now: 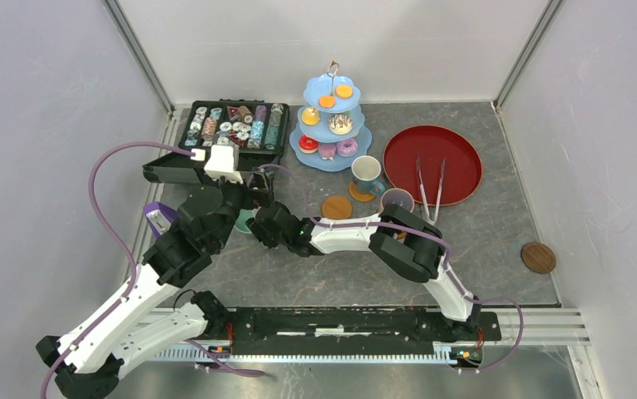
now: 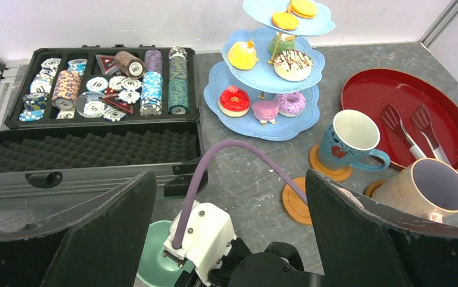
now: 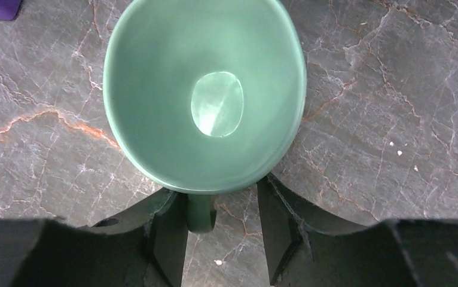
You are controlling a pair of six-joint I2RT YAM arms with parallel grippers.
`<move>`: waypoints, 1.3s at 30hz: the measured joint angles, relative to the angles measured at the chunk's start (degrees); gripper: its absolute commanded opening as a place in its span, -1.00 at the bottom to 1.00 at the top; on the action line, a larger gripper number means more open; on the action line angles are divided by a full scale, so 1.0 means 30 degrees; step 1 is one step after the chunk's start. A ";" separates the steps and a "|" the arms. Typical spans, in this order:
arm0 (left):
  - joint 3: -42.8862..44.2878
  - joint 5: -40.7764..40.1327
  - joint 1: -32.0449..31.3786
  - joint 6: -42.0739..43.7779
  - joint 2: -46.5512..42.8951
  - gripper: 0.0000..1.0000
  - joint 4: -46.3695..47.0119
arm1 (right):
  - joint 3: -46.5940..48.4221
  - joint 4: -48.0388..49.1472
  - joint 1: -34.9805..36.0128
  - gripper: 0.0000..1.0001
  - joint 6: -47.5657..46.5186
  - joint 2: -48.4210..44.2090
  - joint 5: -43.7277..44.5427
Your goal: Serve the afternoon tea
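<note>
The mint green mug [image 3: 202, 89] stands upright and empty on the marbled table [image 3: 382, 119], just in front of the open black case [image 1: 170, 172]. The right pincer [image 3: 219, 188] is half open. Its fingers straddle the mug's handle [image 3: 200, 215], with a gap on one side, so it is not yet clamped. The left pincer [image 2: 229, 176] hovers above, wide open and holding nothing.

From the top camera I look steeply down on the three-tier stand [image 1: 332, 125] from high on its near side, from my left wrist obliquely and closer, while my right wrist stares straight down, close up, at the mint green mug [image 3: 205, 89] to the stand's near-left, shared by all three views.
</note>
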 measured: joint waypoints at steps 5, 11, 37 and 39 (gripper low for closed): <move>0.0000 -0.0007 0.0000 0.0000 0.0109 1.00 0.0000 | 0.0219 -0.0051 0.0044 -0.62 -0.0372 0.0372 0.0168; 0.0000 -0.0007 0.0000 0.0000 0.0160 1.00 0.0000 | -0.0066 -0.0197 0.0051 -0.98 -0.0539 0.0087 0.0197; 0.0000 0.0058 0.0000 0.0000 0.0729 1.00 -0.0015 | -1.0244 -0.3300 -0.2142 -1.00 -0.0226 -1.0659 0.4510; 0.0000 0.0109 0.0000 0.0000 0.0903 1.00 -0.0022 | -1.0346 -0.3468 -0.2674 -1.00 -0.0160 -1.0659 0.4779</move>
